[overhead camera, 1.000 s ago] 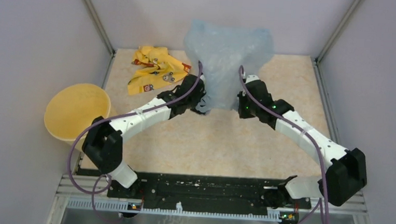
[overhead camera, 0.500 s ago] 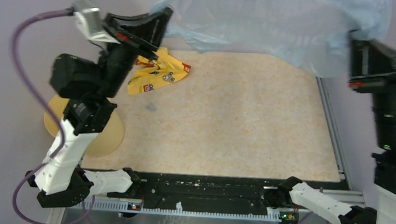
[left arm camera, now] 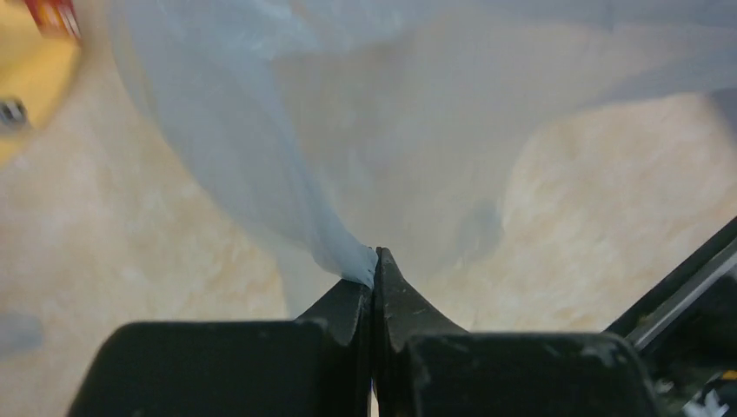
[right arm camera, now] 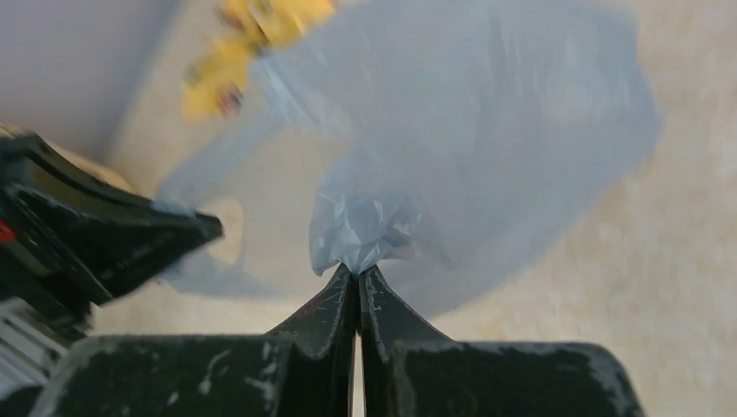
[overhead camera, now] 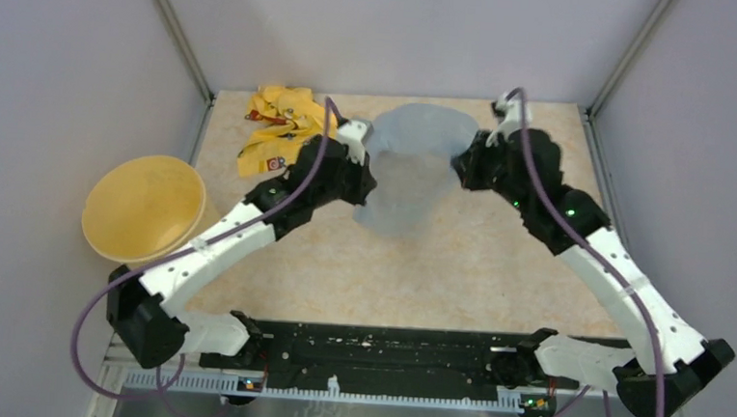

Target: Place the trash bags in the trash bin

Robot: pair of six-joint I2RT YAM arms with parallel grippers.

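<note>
Half a second ago I had both arms flung high with the film stretched wide between them. Now they have come part way down over the far middle of the surface [overhead camera: 457, 272]. The trash bag [overhead camera: 410, 177] has come down with them. It hangs between my two tools as a rounded, puffed-out sheet, shorter and fuller than the tall upright shape of a second ago.

My left tool [left arm camera: 375, 261] is pinched tight on a twist of the bag's edge, its jaws meeting with only film between them. My right tool [right arm camera: 356, 274] is clamped the same way on a crumpled tuft of the opposite edge. Neither grip slipped in the swing.

I judge the flap has let air in and spread the bag, but it has brought it no nearer its goal. The trash bin [overhead camera: 143, 204] stands well apart at the near left, beside my left arm, with nothing in it that I can see. The yellow cloth [overhead camera: 278, 130] lies just beyond my left tool, not touching the bag. I take the carry to the left as the step that remains.
</note>
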